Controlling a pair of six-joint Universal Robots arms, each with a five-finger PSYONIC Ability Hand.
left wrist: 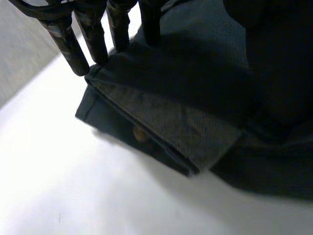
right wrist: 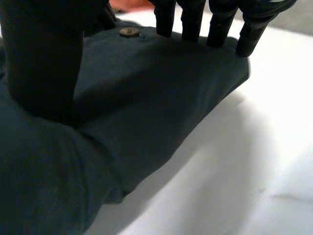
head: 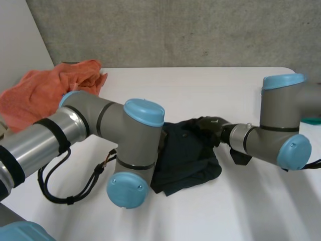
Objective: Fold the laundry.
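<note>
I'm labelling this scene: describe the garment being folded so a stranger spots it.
On the white table, look at the middle. A dark blue-grey garment lies bunched there; unlike the orange cloth at the far left, it has a small button.

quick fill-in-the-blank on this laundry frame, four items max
1. The table under the dark garment is ___.
2. The crumpled cloth at the table's far corner is ___.
3. The left hand touches the garment with ___ fingers.
4. Near the right hand, the garment shows a round ___.
Missing: white, orange, straight, button.
</note>
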